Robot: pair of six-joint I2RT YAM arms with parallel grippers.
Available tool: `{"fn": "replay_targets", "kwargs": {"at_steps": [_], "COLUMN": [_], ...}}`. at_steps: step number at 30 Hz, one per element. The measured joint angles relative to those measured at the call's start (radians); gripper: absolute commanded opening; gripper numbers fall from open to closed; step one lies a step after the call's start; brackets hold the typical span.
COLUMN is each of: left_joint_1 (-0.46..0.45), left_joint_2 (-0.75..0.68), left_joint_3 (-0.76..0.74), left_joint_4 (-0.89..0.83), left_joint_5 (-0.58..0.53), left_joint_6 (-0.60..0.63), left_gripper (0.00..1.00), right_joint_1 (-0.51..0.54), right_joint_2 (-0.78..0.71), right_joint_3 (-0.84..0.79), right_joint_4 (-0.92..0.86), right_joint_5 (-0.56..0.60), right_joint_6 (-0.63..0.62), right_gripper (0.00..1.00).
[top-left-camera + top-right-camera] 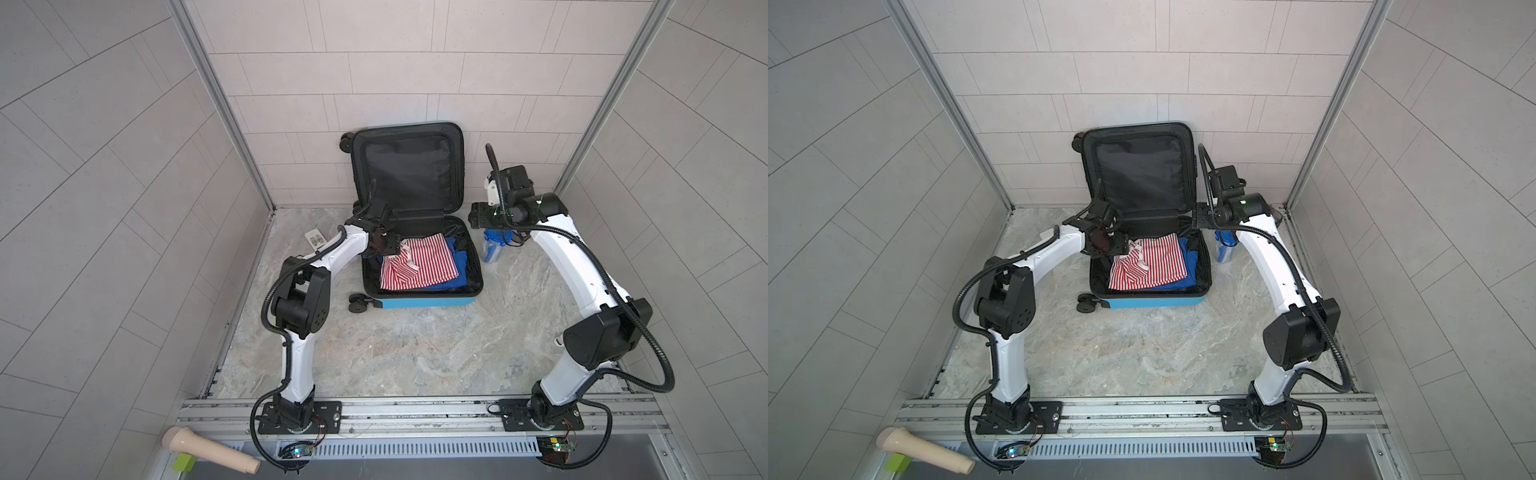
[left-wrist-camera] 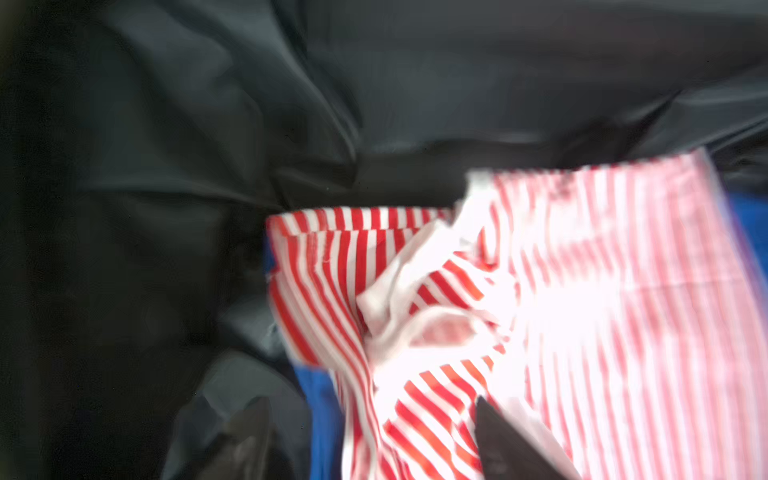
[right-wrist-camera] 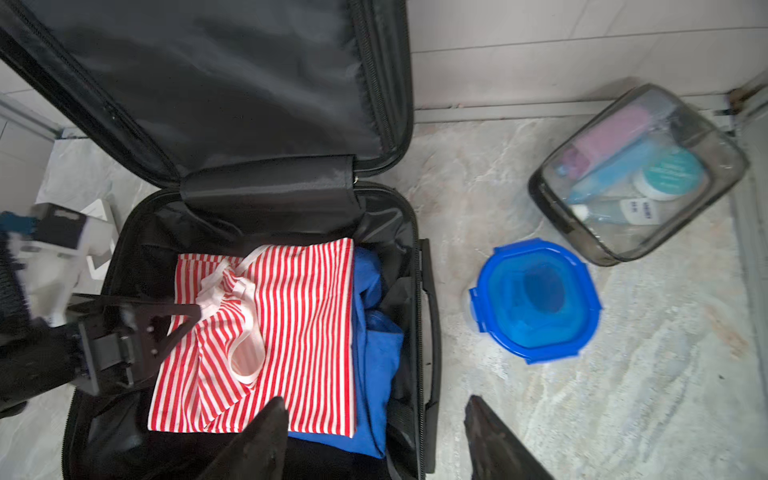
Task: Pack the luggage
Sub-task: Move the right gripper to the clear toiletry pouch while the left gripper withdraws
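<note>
Closest to the lens, a beige rounded plastic handle (image 1: 208, 451) is lying across the metal rail (image 1: 415, 409) that is carrying both arm bases. Beyond it, on the grey marble-patterned bench (image 1: 415, 357), the small bright-blue hard-shell luggage (image 1: 424, 302) is lying open between the two arms. Its black-lined lid (image 1: 407, 174) is standing up against the tiled back wall (image 1: 415, 83). Inside the lower half, a red-and-white striped garment (image 1: 419, 266) is resting on folded royal-blue cloth (image 1: 459, 259). The left claw (image 1: 392, 245) is hovering over the luggage's left rim, its fingers spread wide with nothing pinched. One fingertip is sitting right at the garment's white trim, though contact cannot be told. The right claw (image 3: 374, 398) is hanging above the luggage's right rim, its fingers likewise spread apart and empty. Just right of the luggage, a clear tub with a blue snap-on lid (image 3: 536, 299) is standing on the bench. Farther back, by the wall corner, a clear toiletry pouch with dark edging (image 3: 640, 174) is holding tubes and a round jar. A small white card printed with a code (image 1: 316, 239) is lying on the bench left of the luggage.
</note>
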Motion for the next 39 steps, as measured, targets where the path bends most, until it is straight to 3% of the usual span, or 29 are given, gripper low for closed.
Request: {"fn": "replay_targets", "kwargs": {"at_steps": [2,4,14,18,23,28,33,39], "left_joint_1": [0.0,0.0,0.0,0.0,-0.022,-0.162,-0.312,-0.349], "left_joint_2": [-0.058,-0.135,-0.517,-0.631,-0.774,-0.871,-0.93,-0.995], "left_joint_3": [0.01,0.014,-0.07,-0.182,-0.426,-0.67,-0.842,-0.948], "left_joint_4": [-0.003,0.006,0.103,0.126,0.199,0.285,0.391,0.448], "left_joint_5": [-0.004,-0.005,0.006,0.022,0.05,0.02,-0.033,-0.094], "left_joint_6": [0.007,0.022,0.048,0.039,-0.02,-0.109,-0.201,-0.278], "left_gripper": [0.87,1.0,1.0,1.0,1.0,1.0,1.0,1.0], "right_joint_1": [-0.019,-0.05,-0.205,-0.289,-0.414,-0.5,-0.519,-0.517], "right_joint_2": [-0.034,-0.064,-0.081,-0.064,0.05,0.262,0.402,0.499], "right_joint_3": [-0.025,-0.053,-0.133,-0.149,-0.137,-0.09,-0.059,0.041], "right_joint_4": [0.005,0.011,0.031,0.076,0.143,0.198,0.22,0.27], "right_joint_5": [0.012,0.017,0.026,0.006,-0.083,-0.174,-0.203,-0.211], "right_joint_6": [0.0,0.004,0.092,0.169,0.303,0.423,0.484,0.515], "right_gripper": [0.73,0.73,0.73,0.73,0.66,0.63,0.67,0.68]}}
